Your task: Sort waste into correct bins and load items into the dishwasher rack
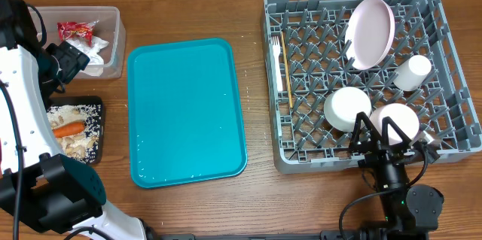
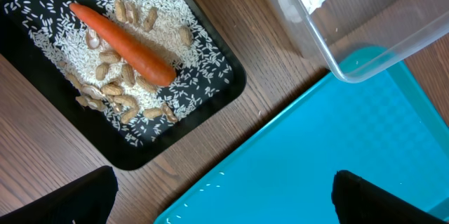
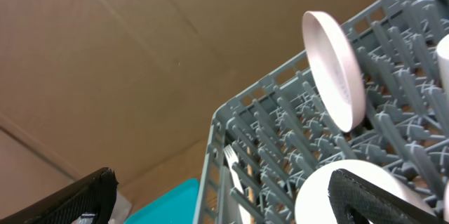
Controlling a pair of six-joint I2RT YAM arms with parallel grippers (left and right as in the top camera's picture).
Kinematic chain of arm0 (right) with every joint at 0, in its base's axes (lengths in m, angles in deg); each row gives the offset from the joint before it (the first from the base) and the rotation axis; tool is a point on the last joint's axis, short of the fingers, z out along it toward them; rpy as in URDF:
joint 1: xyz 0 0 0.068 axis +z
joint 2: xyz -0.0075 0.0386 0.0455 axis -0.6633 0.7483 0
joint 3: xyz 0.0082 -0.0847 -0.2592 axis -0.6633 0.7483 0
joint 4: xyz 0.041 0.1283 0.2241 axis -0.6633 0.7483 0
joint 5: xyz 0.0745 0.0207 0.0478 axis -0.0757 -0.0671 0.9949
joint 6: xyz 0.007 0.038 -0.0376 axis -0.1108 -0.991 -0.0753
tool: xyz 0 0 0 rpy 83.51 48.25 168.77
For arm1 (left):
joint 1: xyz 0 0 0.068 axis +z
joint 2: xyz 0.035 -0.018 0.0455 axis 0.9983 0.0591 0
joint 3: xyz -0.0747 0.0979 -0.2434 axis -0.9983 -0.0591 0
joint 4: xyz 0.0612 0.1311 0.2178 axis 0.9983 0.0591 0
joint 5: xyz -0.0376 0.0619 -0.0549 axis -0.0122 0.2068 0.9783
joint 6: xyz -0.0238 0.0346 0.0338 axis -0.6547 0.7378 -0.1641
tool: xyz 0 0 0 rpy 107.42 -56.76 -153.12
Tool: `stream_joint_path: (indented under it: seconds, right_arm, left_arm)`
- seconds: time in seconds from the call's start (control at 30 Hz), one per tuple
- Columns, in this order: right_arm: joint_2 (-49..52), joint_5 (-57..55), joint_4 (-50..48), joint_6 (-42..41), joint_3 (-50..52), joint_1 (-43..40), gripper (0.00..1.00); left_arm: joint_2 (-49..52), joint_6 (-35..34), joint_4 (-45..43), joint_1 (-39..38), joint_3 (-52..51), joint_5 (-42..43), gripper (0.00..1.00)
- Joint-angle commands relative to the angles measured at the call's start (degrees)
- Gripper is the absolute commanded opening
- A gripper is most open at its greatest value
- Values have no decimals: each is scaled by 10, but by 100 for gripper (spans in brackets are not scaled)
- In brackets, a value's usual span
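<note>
The left fingers (image 2: 70, 199) are hanging spread and empty between the glossy teal tray (image 2: 316, 161) and the matte black tray (image 2: 140, 157) holding a smooth carrot (image 2: 123, 43) on grainy rice (image 2: 165, 31). The right fingers (image 3: 379, 196) are gaping, empty, by the latticed grey rack (image 3: 273, 133) carrying a round pink plate (image 3: 337, 69).

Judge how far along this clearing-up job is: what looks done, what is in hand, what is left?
Done: plate, two bowls, cup, fork and stick sit in the rack; carrot and rice lie in the black tray; wrapper and napkin in the clear tub. In hand: nothing, both jaws stand open and empty. Left: nothing visible, the teal tray is bare.
</note>
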State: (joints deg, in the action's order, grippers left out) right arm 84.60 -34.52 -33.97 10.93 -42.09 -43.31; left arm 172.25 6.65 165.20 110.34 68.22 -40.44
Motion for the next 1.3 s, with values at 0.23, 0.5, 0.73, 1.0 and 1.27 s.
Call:
stream_joint_path:
  seconds: [0.23, 0.5, 0.73, 1.0, 1.27]
  right_arm:
    - [-54, -58, -46, 3, 79, -19, 100]
    - [-54, -101, -46, 46, 115, -20, 100]
    - [-54, -99, -46, 197, 115, -22, 100]
    - [-54, -99, -45, 243, 115, -22, 100]
    - [-54, -99, -46, 243, 115, -22, 100]
  left_arm:
    - [-8, -7, 1, -1, 3, -5, 100]
    - [-8, -7, 1, -1, 3, -5, 100]
    - [-8, -7, 1, -1, 3, -5, 100]
    - [-8, -7, 1, -1, 3, -5, 100]
    - [-8, -7, 1, -1, 3, -5, 100]
